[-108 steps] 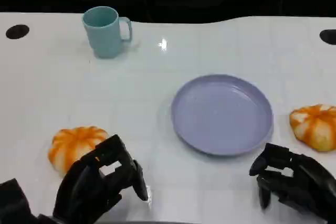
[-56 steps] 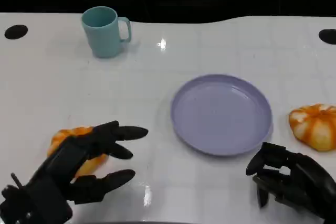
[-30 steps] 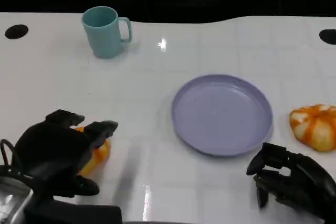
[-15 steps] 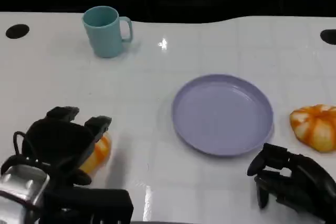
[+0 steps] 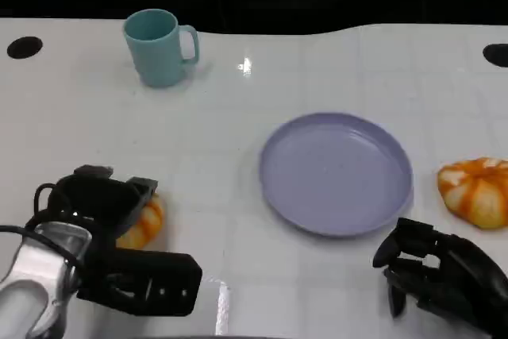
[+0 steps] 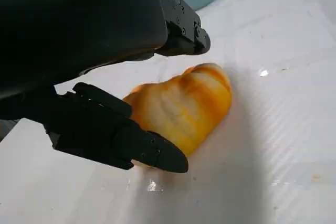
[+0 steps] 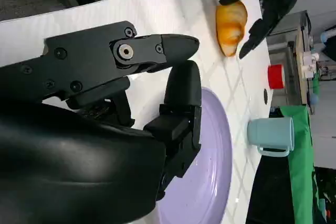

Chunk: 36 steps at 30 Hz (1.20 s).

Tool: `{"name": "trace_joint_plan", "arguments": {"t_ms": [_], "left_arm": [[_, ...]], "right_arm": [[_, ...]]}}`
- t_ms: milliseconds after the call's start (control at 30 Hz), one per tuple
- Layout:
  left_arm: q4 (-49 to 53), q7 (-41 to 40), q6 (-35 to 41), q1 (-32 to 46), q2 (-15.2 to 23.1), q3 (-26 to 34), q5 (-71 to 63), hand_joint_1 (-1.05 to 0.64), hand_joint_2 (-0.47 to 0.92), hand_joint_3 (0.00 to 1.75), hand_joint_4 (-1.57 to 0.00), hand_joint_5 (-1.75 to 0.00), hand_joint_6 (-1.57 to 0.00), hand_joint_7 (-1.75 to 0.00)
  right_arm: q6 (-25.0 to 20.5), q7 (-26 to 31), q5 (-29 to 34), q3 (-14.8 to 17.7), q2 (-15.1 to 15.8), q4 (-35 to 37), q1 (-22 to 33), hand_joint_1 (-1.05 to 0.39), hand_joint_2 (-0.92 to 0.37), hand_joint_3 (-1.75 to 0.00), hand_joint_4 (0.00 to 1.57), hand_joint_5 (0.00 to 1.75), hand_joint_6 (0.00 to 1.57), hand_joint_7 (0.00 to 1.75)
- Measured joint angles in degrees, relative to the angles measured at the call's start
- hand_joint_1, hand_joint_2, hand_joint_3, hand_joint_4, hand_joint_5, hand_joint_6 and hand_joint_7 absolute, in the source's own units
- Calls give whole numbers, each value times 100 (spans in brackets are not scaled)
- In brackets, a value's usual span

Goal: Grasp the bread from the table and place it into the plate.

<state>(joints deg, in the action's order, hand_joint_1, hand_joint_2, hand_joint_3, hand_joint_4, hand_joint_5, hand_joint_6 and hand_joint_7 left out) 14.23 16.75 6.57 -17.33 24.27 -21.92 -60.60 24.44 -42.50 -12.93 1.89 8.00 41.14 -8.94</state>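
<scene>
Head view: the left hand (image 5: 99, 208) sits at about 8 o'clock on the white table (image 5: 333, 69), fingers arched over an orange-striped bread roll (image 5: 143, 224) and spread open around it; the roll still rests on the tabletop. The lilac plate (image 5: 335, 172) lies at about 3 o'clock from the roll, well apart and bare. A second bread roll (image 5: 476, 190) lies just beyond the plate's 3 o'clock edge. The right hand (image 5: 435, 269) rests at 5 o'clock, fingers curled in with nothing in them. A teal mug (image 5: 159, 47) stands at 11 o'clock.

Left wrist view: black fingers (image 6: 136, 142) flank the roll (image 6: 181, 109) on two sides, with a gap between the upper finger and the roll.

Right wrist view: the right hand's fingers (image 7: 181, 108) hang over the plate (image 7: 210, 182); the mug (image 7: 270, 135) and the left hand around its roll (image 7: 231, 27) lie beyond.
</scene>
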Motion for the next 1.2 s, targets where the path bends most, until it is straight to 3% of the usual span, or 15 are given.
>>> {"name": "trace_joint_plan", "arguments": {"t_ms": [233, 333, 400, 433, 500, 567, 600, 633, 667, 700, 733, 900, 1067, 1100, 1200], "left_arm": [[756, -442, -199, -329, -13, -238, 311, -32, 83, 2, -28, -10, -35, -4], [1031, -736, -417, -432, -4, -228, 564, -25, 87, 4, -47, -14, -51, -5], [1254, -1031, -648, -475, 1, -185, 790, -21, 90, 7, -77, -27, -73, -7], [1396, -1265, -780, -487, -3, -160, 892, -20, 89, 14, -83, -48, -86, -4], [1706, -1827, -1063, -507, -12, -118, 1075, -22, 86, 36, -74, -117, -106, -4], [1977, -2236, -1293, -538, -25, -112, 1228, -24, 73, 70, -73, -152, -118, -8], [2066, -2387, -1371, -558, -32, -109, 1278, -24, 65, 88, -73, -163, -118, -20], [2107, -2540, -1441, -566, -31, -99, 1307, -24, 62, 104, -72, -170, -90, -89], [2139, -2708, -1524, -569, -30, -92, 1337, -24, 62, 110, -72, -172, -72, -127], [2174, -2872, -1610, -568, -30, -92, 1379, -24, 63, 115, -72, -174, -60, -155], [2202, -3006, -1676, -568, -30, -93, 1387, -24, 63, 117, -73, -174, -56, -165], [2213, -3304, -1954, -554, -28, -110, 1462, -25, 63, 119, -72, -175, -49, -174], [1908, -3306, -2051, -538, -12, -109, 1494, -30, 82, 67, -68, -175, -43, -172], [1827, -3304, -2054, -536, -4, -104, 1496, -29, 81, 67, -68, -175, -44, -173], [1623, -3299, -2117, -535, -1, -42, 1572, -23, 67, 94, -67, -175, -46, -175]], "right_arm": [[-21, -14, -27, -6, 4, 9, -1, -52, -92, -26, 66, 175, 66, 139], [-41, -16, -29, -5, 5, -1, 1, -51, -92, -27, 66, 175, 66, 139], [-43, -19, -30, -4, 6, -1, 2, -51, -92, -27, 66, 175, 66, 140], [-43, -19, -28, -5, 6, -1, 3, -51, -92, -27, 66, 175, 66, 139], [-43, -15, -26, -5, 7, -5, 5, -51, -92, -27, 66, 175, 66, 139], [-41, -7, -22, -9, 7, -10, 6, -51, -92, -27, 66, 175, 66, 139], [-41, -4, -20, -10, 7, -11, 5, -52, -92, -27, 66, 175, 66, 139], [-40, -3, -19, -13, 7, -14, 5, -52, -92, -28, 66, 175, 66, 139], [-37, -3, -19, -15, 7, -15, 5, -52, -92, -28, 66, 175, 66, 139], [-33, -4, -19, -15, 7, -15, 4, -52, -92, -28, 66, 175, 66, 139], [-31, -5, -19, -15, 7, -15, 5, -52, -92, -28, 66, 175, 66, 139], [-6, 13, -2, -20, 8, -11, 4, -53, -92, -27, 66, 175, 66, 139], [4, 43, 1, -32, 10, -16, 5, -53, -92, -27, 66, 175, 66, 139], [5, 38, -2, -32, 10, -16, 5, -53, -92, -27, 66, 175, 66, 139], [14, 35, -3, -33, 10, -7, 2, -53, -92, -27, 66, 175, 66, 139]]}}
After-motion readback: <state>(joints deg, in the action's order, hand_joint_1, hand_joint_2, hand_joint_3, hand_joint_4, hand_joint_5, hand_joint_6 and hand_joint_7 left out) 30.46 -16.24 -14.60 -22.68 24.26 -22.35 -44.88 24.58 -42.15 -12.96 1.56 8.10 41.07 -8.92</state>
